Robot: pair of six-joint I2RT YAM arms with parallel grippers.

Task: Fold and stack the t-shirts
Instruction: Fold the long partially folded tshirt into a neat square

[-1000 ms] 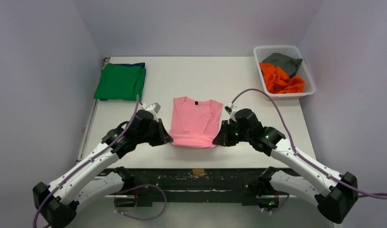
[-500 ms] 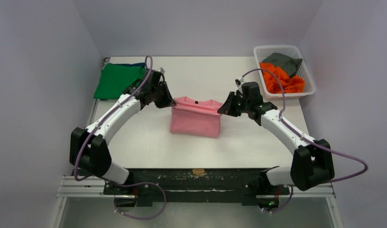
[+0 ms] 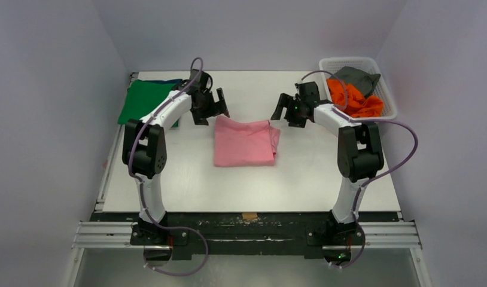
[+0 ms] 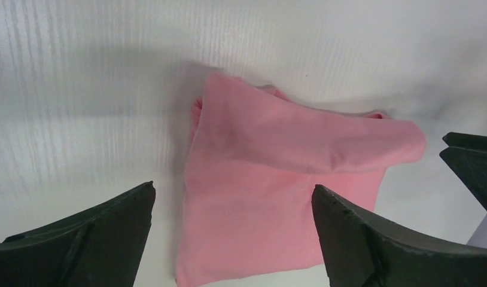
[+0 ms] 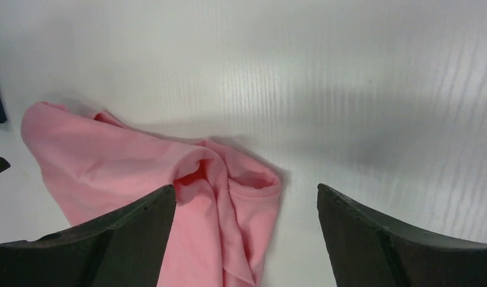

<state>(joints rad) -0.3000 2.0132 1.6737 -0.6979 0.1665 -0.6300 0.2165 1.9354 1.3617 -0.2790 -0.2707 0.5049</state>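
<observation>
The light pink t-shirt (image 3: 244, 142) lies folded in half near the table's middle, its right edge bunched and wrinkled (image 5: 241, 185). My left gripper (image 3: 212, 113) hovers open above the shirt's far left corner with nothing between its fingers; in the left wrist view the pink t-shirt (image 4: 277, 179) lies flat below the left gripper (image 4: 233, 186). My right gripper (image 3: 284, 117) stands open just off the far right corner, and the right gripper (image 5: 246, 188) holds nothing. A folded green t-shirt (image 3: 144, 100) rests on a dark blue one at the far left.
A white mesh basket (image 3: 384, 110) at the far right corner holds an orange t-shirt (image 3: 356, 100) and a grey t-shirt (image 3: 356, 76). The right gripper's dark finger (image 4: 468, 161) shows at the edge of the left wrist view.
Both grippers carried the pink shirt's near hem toward the far side, folding it in half. They have opened and let the cloth go, and both arms now reach far out.
</observation>
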